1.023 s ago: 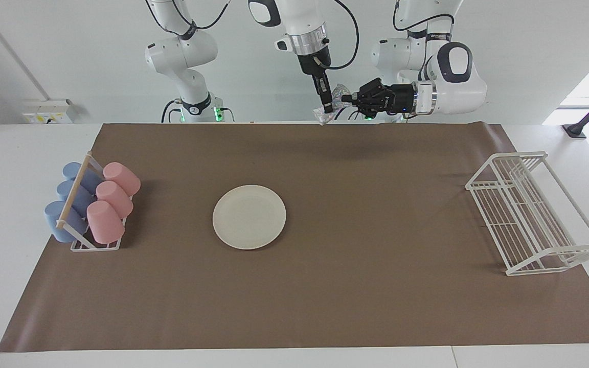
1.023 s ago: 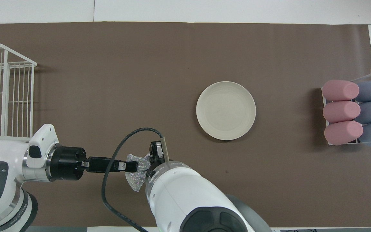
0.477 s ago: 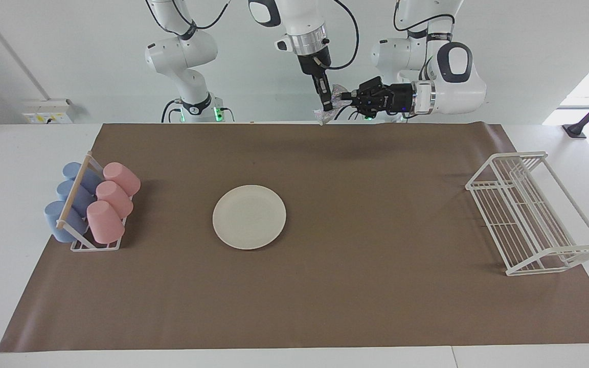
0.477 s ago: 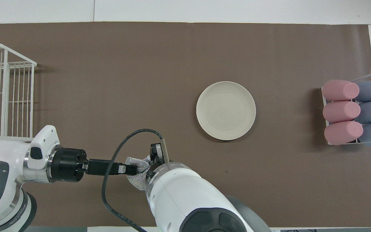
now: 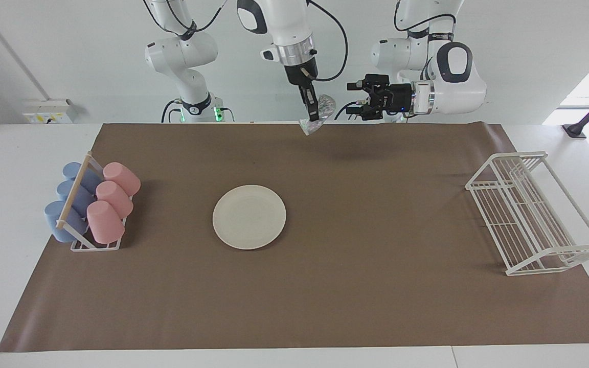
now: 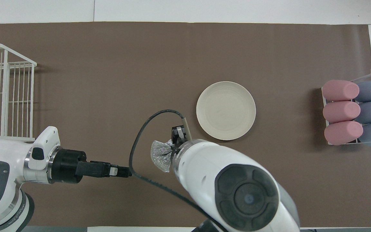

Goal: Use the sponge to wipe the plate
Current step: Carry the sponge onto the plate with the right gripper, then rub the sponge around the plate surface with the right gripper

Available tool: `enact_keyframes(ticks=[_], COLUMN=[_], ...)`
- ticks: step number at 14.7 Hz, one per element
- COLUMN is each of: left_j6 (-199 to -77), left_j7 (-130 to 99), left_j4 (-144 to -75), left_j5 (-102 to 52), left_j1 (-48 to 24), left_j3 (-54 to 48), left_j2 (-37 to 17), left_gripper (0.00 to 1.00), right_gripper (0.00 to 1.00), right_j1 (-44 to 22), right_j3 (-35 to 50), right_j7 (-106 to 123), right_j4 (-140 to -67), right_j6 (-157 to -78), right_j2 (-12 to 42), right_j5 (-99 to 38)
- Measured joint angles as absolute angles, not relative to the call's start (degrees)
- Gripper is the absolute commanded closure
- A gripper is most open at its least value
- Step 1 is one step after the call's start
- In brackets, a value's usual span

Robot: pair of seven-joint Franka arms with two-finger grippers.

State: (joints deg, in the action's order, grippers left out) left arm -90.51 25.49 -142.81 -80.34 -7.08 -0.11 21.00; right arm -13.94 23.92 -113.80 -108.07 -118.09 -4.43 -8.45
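A: Right gripper (image 5: 314,111) hangs high over the mat's edge nearest the robots, pointing down, clenched on the sponge (image 5: 321,113). You agree?

B: Yes. From above, the sponge (image 6: 160,155) sticks out as a crinkled silvery wad beside the right gripper (image 6: 176,144), toward the left arm's end of the table. It is in the air, off the mat (image 5: 325,286).

A: And the left gripper (image 5: 357,95)?

B: It lies level, pointing toward the right gripper, with a clear gap between the two. Its jaws are released and it carries nothing. In the overhead view the left gripper (image 6: 125,171) ends well short of the sponge, with a black cable (image 6: 140,138) looping between them.

A: Where is the plate (image 5: 249,216)?

B: Flat on the mat, bare, about midway across the mat's depth, somewhat toward the right arm's end. From above, the plate (image 6: 225,110) sits farther from the robots than the sponge, apart from it.

A: Anything else?

B: A cup rack (image 5: 95,245) at the right arm's end holds three pink cups (image 5: 113,201) and three blue cups (image 5: 71,202), lying on their sides. A white wire rack (image 5: 535,214) stands at the left arm's end.
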Motion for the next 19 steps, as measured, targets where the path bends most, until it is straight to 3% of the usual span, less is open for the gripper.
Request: enact_keyframes(ticks=[2, 7, 15, 19], left_j6=[-90.6, -94.6, -105.9, -110.8], left_j7=[24.8, 23.6, 21.5, 17.8], left_j4=[-142.7, -141.1, -139.6, -139.6], left_j5=[-77.6, -65.6, -46.3, -34.4], left_j1=[-6.2, -5.6, -5.6, -5.6], left_j3=[0.0, 0.0, 0.0, -0.4], left_j2=[21.0, 21.0, 21.0, 20.7], left_gripper=[0.0, 0.0, 0.0, 0.0], right_gripper=[1.0, 1.0, 1.0, 1.0], right_j1=[-9.5, -5.1, -1.1, -1.0], right_j3=[23.7, 23.5, 23.6, 23.8], right_j7=[-107.0, -96.1, -87.1, -83.5], right_j4=[-111.2, -121.5, -125.9, -127.3], right_j6=[-121.8, -140.5, -143.8, -150.0], right_j2=[-2.6, 6.0, 10.5, 12.7], right_j5=[-8.5, -8.5, -8.5, -8.5])
